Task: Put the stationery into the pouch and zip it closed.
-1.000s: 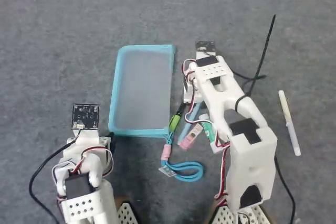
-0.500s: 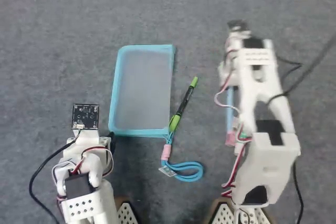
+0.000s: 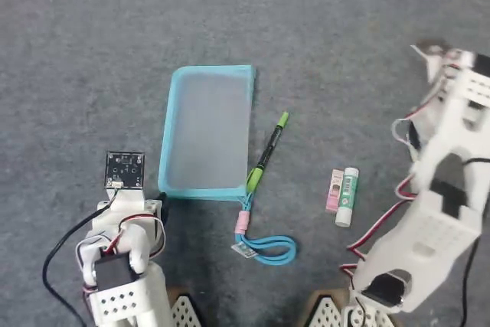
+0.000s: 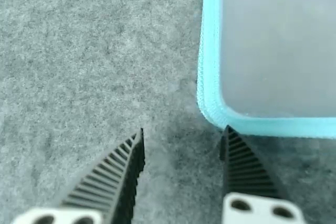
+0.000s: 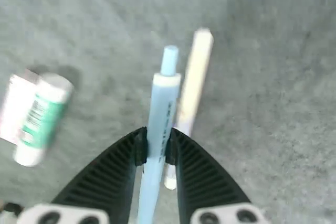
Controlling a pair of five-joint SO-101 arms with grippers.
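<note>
Close to the bases, the left tool (image 4: pixel 184 131) hangs released over the grey worktop (image 4: pixel 79 51), just beside a corner of the pouch (image 4: pixel 210 51). Farther out, the right tool (image 5: pixel 157 132) grips a blue pen (image 5: pixel 159 114) above a white pen (image 5: pixel 193 72); a glue stick (image 5: pixel 38 119) lies nearby.

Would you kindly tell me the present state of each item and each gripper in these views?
pouch: lying flat, no stationery visible inside; zip state unclear.
green pen: lying on the table beside the pouch.
blue pen: gripped, above the table.
right gripper: fingers shut on the blue pen.
cream pen: lying on the table.
glue stick: lying beside a small pink item.
left gripper: fingers open, empty, at the pouch's corner.
</note>
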